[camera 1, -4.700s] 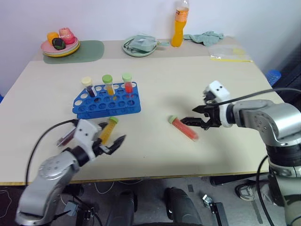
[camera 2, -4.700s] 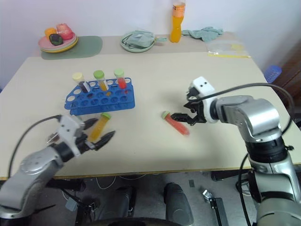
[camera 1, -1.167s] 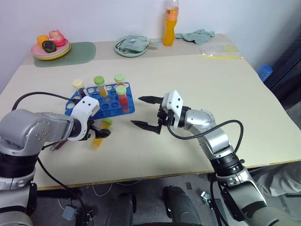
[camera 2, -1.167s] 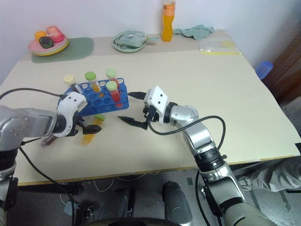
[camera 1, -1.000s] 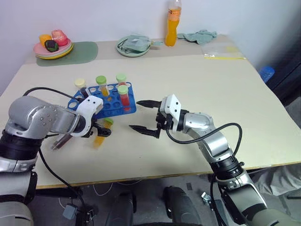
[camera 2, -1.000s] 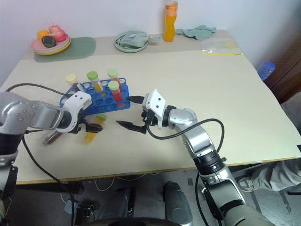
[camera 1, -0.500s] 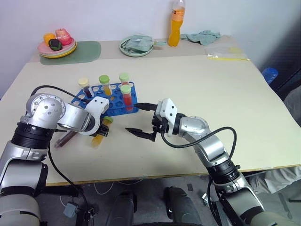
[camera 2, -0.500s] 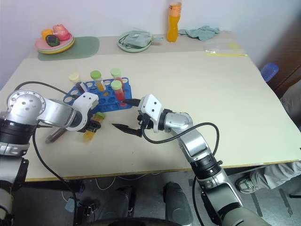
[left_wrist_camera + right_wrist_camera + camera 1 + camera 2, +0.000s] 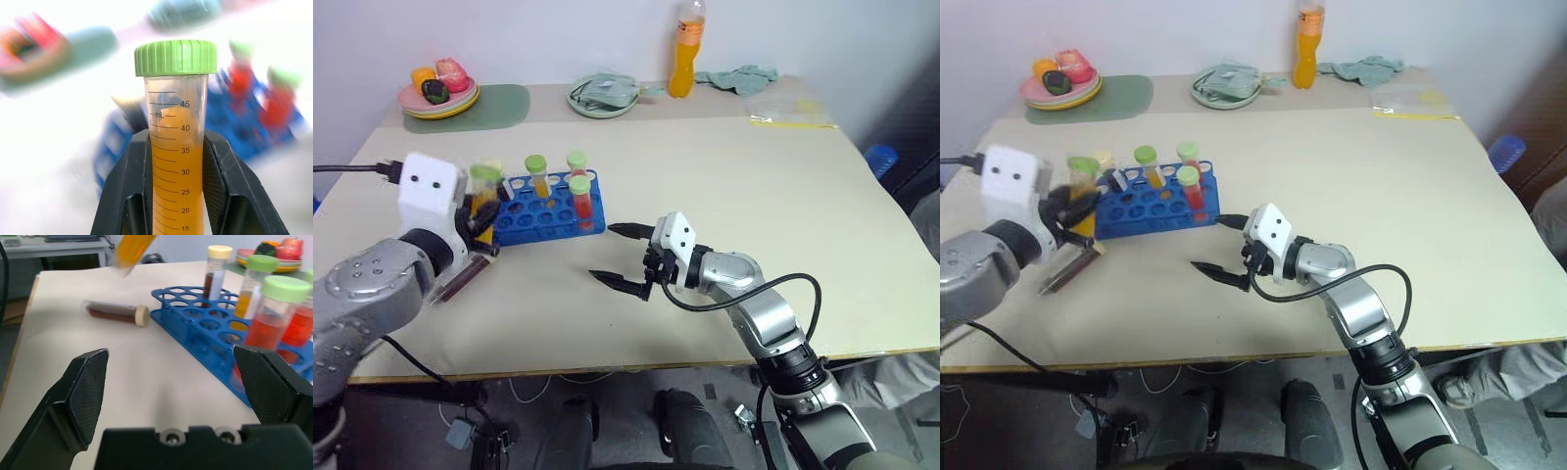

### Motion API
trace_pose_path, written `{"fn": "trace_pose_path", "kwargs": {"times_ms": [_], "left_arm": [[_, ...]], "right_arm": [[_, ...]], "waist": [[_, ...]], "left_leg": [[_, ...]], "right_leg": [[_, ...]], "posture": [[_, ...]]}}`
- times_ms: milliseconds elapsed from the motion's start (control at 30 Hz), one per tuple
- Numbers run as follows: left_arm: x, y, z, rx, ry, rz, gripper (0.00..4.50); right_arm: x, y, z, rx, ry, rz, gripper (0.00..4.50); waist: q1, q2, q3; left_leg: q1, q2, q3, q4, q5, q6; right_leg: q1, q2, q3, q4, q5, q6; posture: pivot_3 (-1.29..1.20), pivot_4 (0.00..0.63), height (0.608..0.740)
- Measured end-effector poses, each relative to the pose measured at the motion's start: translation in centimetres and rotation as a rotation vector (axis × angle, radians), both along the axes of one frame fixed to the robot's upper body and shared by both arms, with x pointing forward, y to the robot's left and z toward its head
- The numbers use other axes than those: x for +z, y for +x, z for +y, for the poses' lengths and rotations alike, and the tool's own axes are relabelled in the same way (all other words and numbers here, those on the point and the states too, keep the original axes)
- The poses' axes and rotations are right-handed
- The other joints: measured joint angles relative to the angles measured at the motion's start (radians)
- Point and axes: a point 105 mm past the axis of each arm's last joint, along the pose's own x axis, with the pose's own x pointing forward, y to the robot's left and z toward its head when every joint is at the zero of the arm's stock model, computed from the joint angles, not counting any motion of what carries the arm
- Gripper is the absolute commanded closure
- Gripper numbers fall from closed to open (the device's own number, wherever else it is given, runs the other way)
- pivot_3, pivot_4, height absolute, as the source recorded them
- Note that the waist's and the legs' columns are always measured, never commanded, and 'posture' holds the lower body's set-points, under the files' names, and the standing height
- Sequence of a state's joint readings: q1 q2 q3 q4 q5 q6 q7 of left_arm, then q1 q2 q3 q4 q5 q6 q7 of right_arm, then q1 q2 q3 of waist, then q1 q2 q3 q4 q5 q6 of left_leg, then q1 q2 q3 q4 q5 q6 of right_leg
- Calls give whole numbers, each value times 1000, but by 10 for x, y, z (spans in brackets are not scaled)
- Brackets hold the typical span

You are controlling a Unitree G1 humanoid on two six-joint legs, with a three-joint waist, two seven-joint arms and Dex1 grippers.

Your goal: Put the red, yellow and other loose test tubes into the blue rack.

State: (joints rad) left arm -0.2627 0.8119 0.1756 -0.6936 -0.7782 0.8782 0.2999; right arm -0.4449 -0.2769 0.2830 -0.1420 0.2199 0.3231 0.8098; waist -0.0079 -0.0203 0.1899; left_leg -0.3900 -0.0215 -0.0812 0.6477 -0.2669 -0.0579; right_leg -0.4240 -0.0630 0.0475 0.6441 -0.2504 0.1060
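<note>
I am holding the yellow tube [image 9: 175, 147] upright in my left gripper [image 9: 176, 196], jaws pinching it below its green cap, lifted off the counter [image 9: 754, 196] just left of the rack [image 9: 548, 217]. The rack is sitting left of centre and is carrying four upright tubes: one cream-capped with dark liquid [image 9: 215, 269], one yellow [image 9: 537, 176], and two red [image 9: 580, 196]. The maroon tube [image 9: 115, 312] is lying on its side on the counter, near and left of the rack, just below my left gripper. My right gripper [image 9: 619, 257] is hovering right of the rack, pointing left, jaws spread wide and gripping nothing. An orange bottle [image 9: 683, 49] is standing at the far edge.
</note>
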Motion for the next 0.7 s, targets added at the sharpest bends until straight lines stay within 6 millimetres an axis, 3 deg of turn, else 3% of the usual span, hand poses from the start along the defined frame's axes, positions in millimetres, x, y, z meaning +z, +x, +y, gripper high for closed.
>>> {"fn": "trace_pose_path", "kwargs": {"times_ms": [200, 333, 700], "left_arm": [[-40, 35, -33, 150, -45, -194, 3743], [-56, 49, -59, 113, -50, -281, 3743], [-66, 63, -64, 90, -44, -331, 3743]], "right_arm": [[-3, 4, 4, -14, 14, 21, 0], [-3, 5, 4, -29, 22, 22, 0], [-6, 3, 2, -92, 38, 50, 0]], "waist": [[-2, -1, -1], [-8, -1, -1], [-6, -1, -1]], "left_leg": [[-1, 0, 0, 0, -1, 1], [-1, 1, 0, 0, -1, 1], [-1, 0, 0, 1, -1, 2]], "right_leg": [[-1, 0, 0, 0, 1, 1], [-3, 1, 0, 1, 1, 1], [-3, 0, 0, 3, 1, 1]], "posture": [[0, 150, 740], [0, 150, 740], [0, 150, 740]]}}
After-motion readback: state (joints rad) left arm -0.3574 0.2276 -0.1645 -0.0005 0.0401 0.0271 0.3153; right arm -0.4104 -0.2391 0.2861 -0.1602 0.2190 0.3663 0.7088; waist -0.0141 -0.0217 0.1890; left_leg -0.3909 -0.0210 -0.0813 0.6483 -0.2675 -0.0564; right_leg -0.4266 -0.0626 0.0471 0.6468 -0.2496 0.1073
